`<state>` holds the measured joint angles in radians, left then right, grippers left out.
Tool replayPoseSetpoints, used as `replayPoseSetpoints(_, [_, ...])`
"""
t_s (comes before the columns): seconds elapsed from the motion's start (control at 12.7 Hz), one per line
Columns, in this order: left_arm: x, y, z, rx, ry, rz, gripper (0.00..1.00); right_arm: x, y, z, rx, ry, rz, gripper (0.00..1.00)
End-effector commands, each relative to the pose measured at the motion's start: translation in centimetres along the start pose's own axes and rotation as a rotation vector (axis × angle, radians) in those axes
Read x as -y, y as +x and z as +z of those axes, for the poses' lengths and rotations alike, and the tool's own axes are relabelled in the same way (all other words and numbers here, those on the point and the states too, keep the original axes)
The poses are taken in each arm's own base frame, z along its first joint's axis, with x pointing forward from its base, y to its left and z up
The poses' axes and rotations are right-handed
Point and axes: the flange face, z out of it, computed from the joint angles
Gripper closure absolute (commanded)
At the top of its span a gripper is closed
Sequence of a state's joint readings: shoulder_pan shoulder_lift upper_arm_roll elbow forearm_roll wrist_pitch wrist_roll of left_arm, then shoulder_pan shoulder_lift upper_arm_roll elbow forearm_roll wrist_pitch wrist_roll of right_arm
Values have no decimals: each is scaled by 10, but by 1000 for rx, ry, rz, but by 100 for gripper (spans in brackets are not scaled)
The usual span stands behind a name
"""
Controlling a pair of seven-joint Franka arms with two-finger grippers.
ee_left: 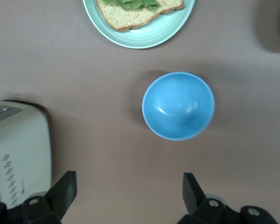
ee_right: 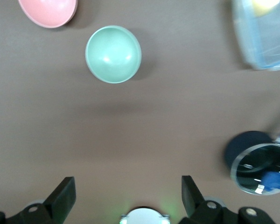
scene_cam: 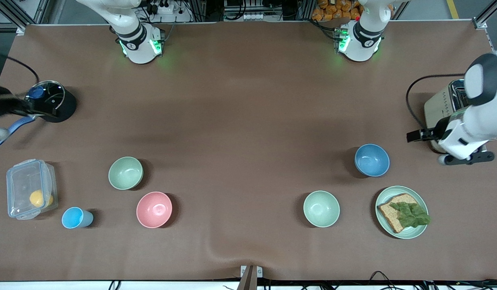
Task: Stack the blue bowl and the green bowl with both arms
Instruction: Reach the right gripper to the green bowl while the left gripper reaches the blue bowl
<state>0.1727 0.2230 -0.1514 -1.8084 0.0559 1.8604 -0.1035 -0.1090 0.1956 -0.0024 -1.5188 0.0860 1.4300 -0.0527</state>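
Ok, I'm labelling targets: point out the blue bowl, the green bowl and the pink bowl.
blue bowl (scene_cam: pixel 372 160), front view, middle of its inside.
green bowl (scene_cam: pixel 125 172), front view, middle of its inside.
pink bowl (scene_cam: pixel 154 209), front view, middle of its inside.

White arm shells (scene_cam: pixel 479 121), black joint bands, green-lit bases (scene_cam: pixel 141 46), black fingers (ee_left: pixel 63 191).
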Motion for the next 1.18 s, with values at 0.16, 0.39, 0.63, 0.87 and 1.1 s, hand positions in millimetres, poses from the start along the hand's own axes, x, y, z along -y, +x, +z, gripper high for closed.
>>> replayPoseSetpoints(0.16, [33, 33, 96, -13, -31, -22, 0, 6, 84, 113, 96, 40, -26, 0])
replayPoseSetpoints(0.39, [31, 42, 132, 7, -51, -26, 0, 7, 127, 180, 141, 44, -55, 0])
replayPoseSetpoints(0.63, [26, 46, 158, 28, -59, -21, 0, 17, 141, 213, 88, 32, -93, 0])
replayPoseSetpoints(0.87, [18, 46, 170, 45, -60, -8, 0, 23, 155, 243, 70, 20, -102, 0])
replayPoseSetpoints(1.1, [7, 46, 172, 48, -59, 2, 0, 19, 161, 258, 60, 15, -102, 0])
